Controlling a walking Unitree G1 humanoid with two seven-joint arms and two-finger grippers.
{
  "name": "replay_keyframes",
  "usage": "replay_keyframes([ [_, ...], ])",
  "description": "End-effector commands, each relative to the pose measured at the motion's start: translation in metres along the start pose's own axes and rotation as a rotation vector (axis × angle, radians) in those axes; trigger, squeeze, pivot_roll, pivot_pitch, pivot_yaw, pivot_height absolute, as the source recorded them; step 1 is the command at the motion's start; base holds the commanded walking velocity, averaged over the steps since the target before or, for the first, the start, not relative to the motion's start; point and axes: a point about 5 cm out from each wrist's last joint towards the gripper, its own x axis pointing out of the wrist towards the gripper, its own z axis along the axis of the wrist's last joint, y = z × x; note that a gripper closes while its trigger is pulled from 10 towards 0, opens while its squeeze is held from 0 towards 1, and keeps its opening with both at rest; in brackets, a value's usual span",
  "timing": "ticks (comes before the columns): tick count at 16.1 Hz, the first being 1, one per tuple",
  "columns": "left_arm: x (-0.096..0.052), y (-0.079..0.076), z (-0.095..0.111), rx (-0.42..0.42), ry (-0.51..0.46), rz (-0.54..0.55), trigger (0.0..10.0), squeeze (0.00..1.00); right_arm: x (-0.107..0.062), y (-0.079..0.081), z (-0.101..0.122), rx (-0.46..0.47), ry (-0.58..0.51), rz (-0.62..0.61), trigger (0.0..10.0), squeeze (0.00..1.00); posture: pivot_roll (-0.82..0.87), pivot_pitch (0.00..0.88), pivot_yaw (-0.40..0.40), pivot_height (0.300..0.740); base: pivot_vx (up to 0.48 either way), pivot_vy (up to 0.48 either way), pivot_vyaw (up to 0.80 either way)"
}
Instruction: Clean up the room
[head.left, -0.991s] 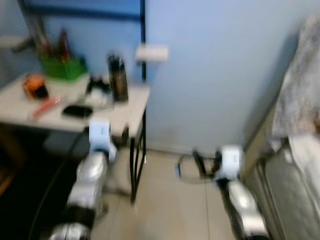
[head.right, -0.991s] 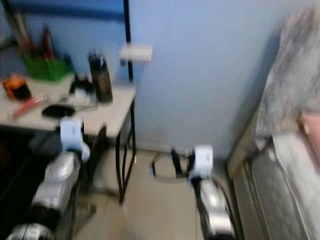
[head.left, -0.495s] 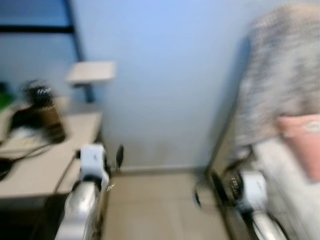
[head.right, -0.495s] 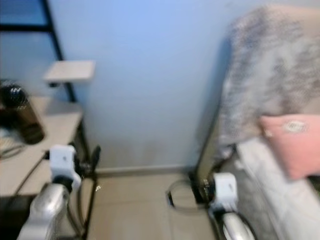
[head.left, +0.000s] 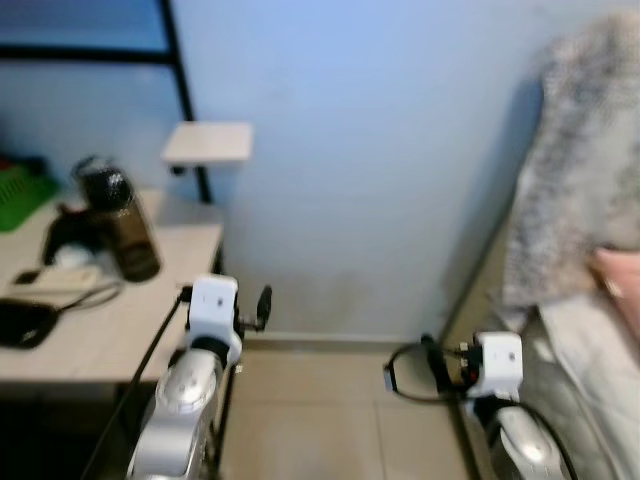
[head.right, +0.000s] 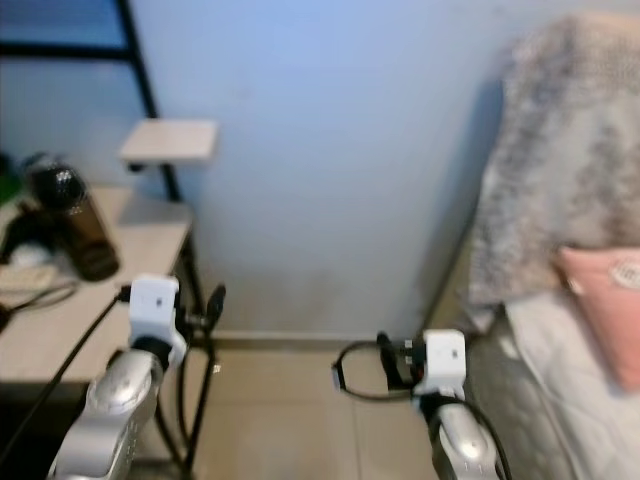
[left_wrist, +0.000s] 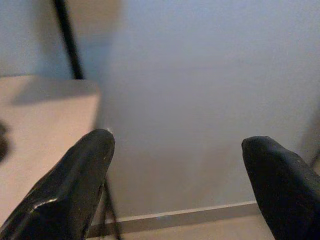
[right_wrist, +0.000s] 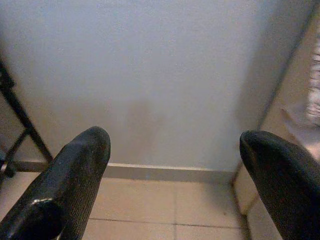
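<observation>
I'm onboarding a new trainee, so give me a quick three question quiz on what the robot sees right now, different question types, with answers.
1. True or false: the left gripper is open and holds nothing.
2. What colour is the pillow on the bed?
3. The dark bottle stands on: A) the floor, B) the desk, C) the bed.

Key
1. True; the right gripper is open too.
2. Pink.
3. B.

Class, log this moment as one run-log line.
left gripper: open, empty | right gripper: open, empty | ahead: wall, desk left, bed right
</observation>
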Motion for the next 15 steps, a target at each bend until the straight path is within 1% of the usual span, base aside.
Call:
replay_keyframes([
  [1,0.007,0.004,0.002,0.052,0.011,0.033,10.0,0.0,0.005,0.002,0.003,0.015,-0.011,0.007,10.0,0.0,0.22,0.0,-0.009,0.74,0.0,0.0,0.51],
  [3,0.015,0.008,0.008,0.037,-0.012,0.05,10.0,0.0,0.013,0.006,0.007,0.025,-0.028,0.01,10.0,0.01,0.23,0.0,-0.008,0.74,0.0,0.0,0.47],
  [5,0.016,0.009,0.009,0.04,-0.012,0.05,10.0,0.0,0.016,0.009,0.009,0.03,-0.041,0.017,10.0,0.01,0.23,0.0,-0.005,0.74,0.0,0.0,0.47],
  [7,0.014,0.003,0.007,0.059,-0.013,-0.002,10.0,0.0,0.016,0.009,0.01,0.057,-0.048,0.001,10.0,0.01,0.23,0.0,-0.002,0.74,0.0,0.0,0.4],
  [8,0.01,-0.002,0.003,0.188,-0.054,-0.099,10.0,0.0,0.011,0.0,0.012,0.064,-0.073,-0.092,10.0,0.0,0.24,0.0,-0.006,0.74,0.0,0.0,0.0],
  [9,0.007,-0.005,-0.008,0.238,-0.019,-0.156,10.0,0.0,0.003,-0.007,0.012,0.056,-0.09,-0.165,10.0,0.0,0.23,0.0,-0.011,0.74,0.0,0.0,0.0],
  [10,0.004,-0.006,-0.015,0.218,0.01,-0.179,10.0,0.0,-0.005,-0.011,0.011,0.04,-0.093,-0.208,10.0,0.0,0.23,0.0,-0.012,0.74,0.0,0.0,0.0],
  [11,0.002,-0.009,-0.019,0.179,0.028,-0.216,10.0,0.0,-0.018,-0.018,0.003,0.034,-0.071,-0.277,10.0,0.0,0.23,0.0,-0.013,0.74,0.0,0.0,0.0],
  [12,0.002,-0.011,-0.018,0.163,0.019,-0.227,10.0,0.0,-0.023,-0.021,-0.002,0.041,-0.052,-0.289,10.0,0.0,0.23,0.0,-0.013,0.74,0.0,0.0,0.0],
  [13,0.006,-0.014,-0.014,0.126,0.01,-0.223,10.0,0.0,-0.026,-0.024,-0.009,0.051,-0.023,-0.295,10.0,0.0,0.21,0.0,-0.003,0.74,0.0,0.0,0.0],
  [14,0.013,-0.014,-0.01,0.072,-0.002,-0.204,10.0,0.0,-0.023,-0.024,-0.009,0.046,-0.026,-0.296,10.0,0.0,0.2,0.0,0.008,0.74,0.0,0.0,0.0],
  [15,0.016,-0.013,-0.007,0.038,-0.016,-0.191,10.0,0.0,-0.019,-0.023,-0.005,0.055,-0.041,-0.292,10.0,0.0,0.2,0.0,0.013,0.74,0.0,0.0,0.0],
])
